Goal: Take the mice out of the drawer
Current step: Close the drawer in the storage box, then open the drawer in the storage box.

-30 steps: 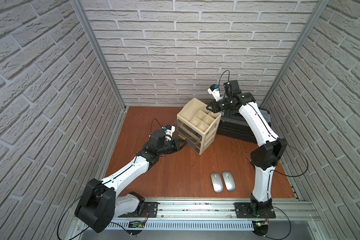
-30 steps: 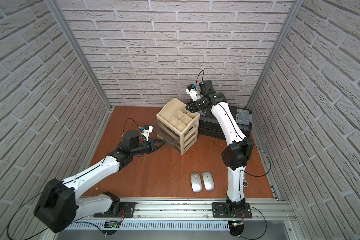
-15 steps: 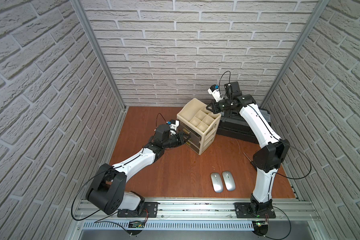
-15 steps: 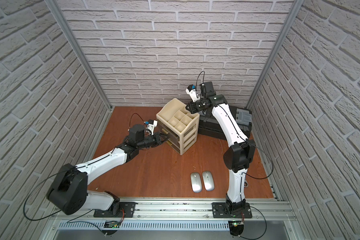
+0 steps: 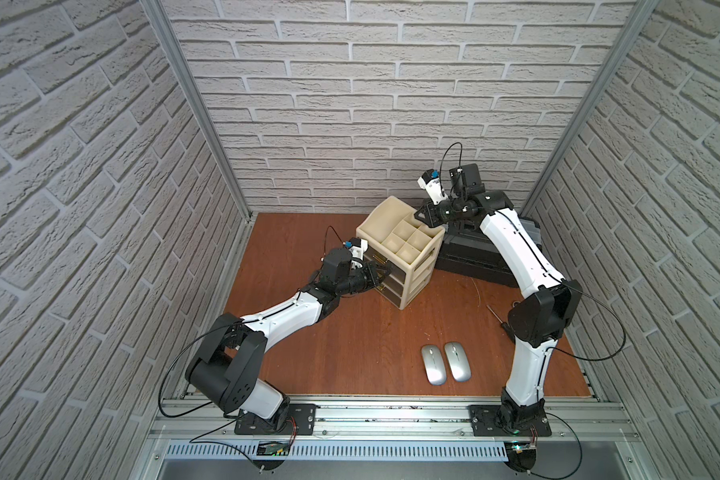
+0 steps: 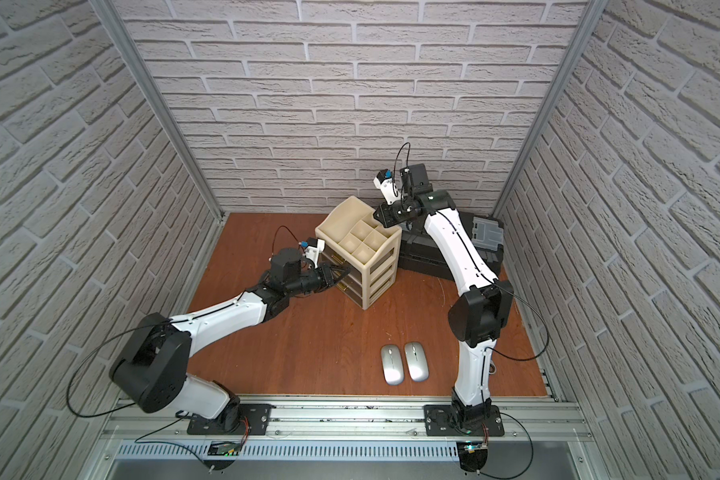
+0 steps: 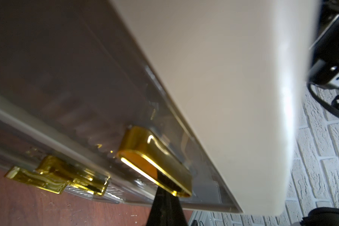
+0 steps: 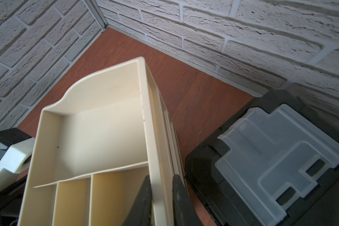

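Brown table (image 5: 371, 332): drawer (image 7: 67, 68) too murky to see in. L gripper (image 5: 381, 275) jaws together by gold handle (image 7: 155, 160). R gripper (image 8: 160, 180) jaws straddle box rim (image 8: 143, 94), squeeze unclear.

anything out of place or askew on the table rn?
The cream drawer unit sits turned diagonal to the table edges, one corner close to the black toolbox. A thin dark tool lies loose by the right arm's elbow. The two silver mice lie neatly side by side.

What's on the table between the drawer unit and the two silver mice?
Nothing: bare wood tabletop between drawer unit and silver mice, in both top views.
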